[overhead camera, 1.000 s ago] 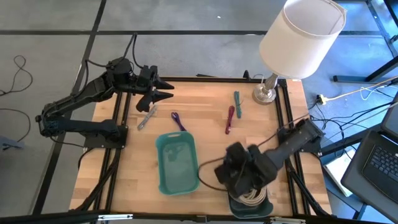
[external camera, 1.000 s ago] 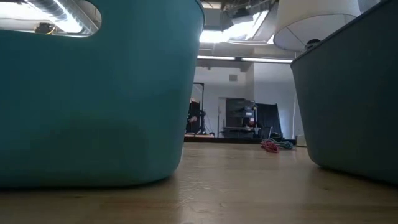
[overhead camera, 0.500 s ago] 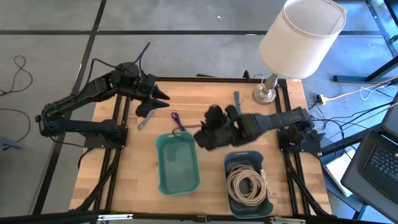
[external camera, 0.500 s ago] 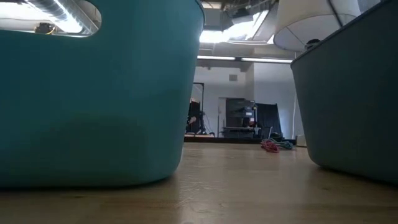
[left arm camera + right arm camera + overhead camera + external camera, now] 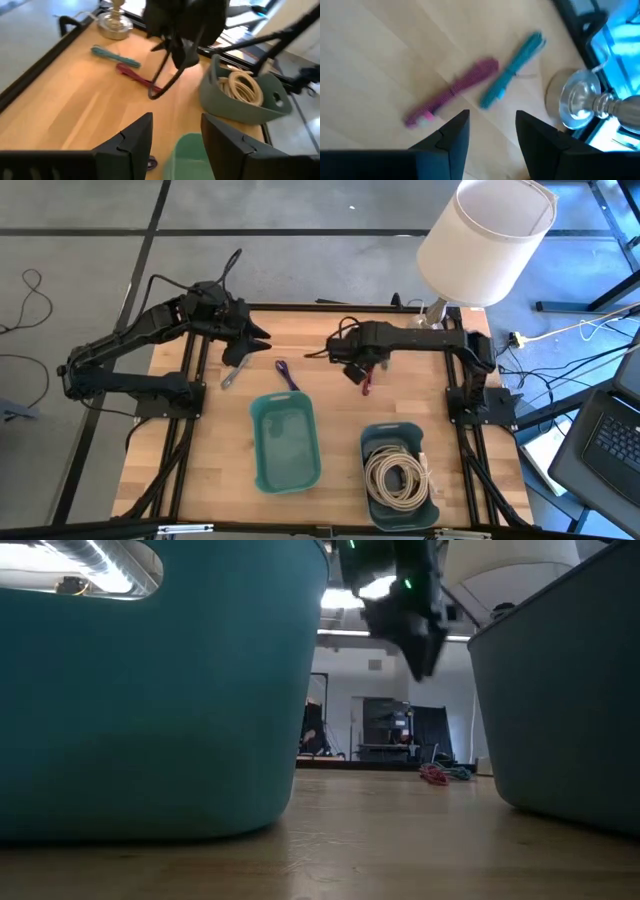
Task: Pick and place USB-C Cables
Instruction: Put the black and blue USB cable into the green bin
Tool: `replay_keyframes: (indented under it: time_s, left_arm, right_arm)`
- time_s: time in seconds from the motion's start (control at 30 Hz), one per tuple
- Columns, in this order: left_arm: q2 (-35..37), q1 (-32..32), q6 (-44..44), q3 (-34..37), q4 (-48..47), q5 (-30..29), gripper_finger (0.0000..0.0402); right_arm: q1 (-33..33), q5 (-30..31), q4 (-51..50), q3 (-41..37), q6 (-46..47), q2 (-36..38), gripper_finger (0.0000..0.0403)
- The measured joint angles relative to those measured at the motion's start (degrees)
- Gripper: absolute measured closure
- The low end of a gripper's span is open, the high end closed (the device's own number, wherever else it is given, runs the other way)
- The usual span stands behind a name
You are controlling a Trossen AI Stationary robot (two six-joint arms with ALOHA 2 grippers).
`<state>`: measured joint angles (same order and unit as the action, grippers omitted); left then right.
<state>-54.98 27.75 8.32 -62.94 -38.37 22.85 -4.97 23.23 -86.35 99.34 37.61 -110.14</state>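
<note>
Cream-white cable coils (image 5: 398, 475) lie in the right teal tray (image 5: 372, 442); the left teal tray (image 5: 258, 430) shows no cable. The magenta lead (image 5: 367, 386) lies flat on the wood beside the teal lead (image 5: 512, 70). The purple lead (image 5: 287, 375) and grey lead (image 5: 232, 375) lie nearer the left arm. My right gripper (image 5: 355, 368) hovers open above the magenta lead (image 5: 452, 92). My left gripper (image 5: 255, 338) is open, just beyond the grey lead on its far side.
A table lamp stands at the far right corner, its base (image 5: 580, 105) close to the teal lead and its shade (image 5: 485, 240) overhanging the table. Both trays sit near the table's near edge. Bare wood lies between the magenta and teal leads and the trays.
My right arm has swung from over the right tray at the near edge toward the far edge and now stands above the magenta lead; the coils in that tray, covered before, now show. My left gripper has turned slightly and shifted a little toward the grey lead.
</note>
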Motion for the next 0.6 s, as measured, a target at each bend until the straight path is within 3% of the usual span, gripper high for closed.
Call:
replay_keyframes:
  time_s: [0.2,0.6]
  left_arm:
    - [0.03,-0.01,3.44,0.0,0.22,-4.75,0.024]
    - [0.04,0.0,2.49,0.0,3.08,-5.24,0.024]
  right_arm:
    - [-2.43,-7.77,8.99,-16.01,-1.32,4.51,0.0241]
    - [-5.67,-11.09,46.82,-43.58,21.44,23.23,0.0241]
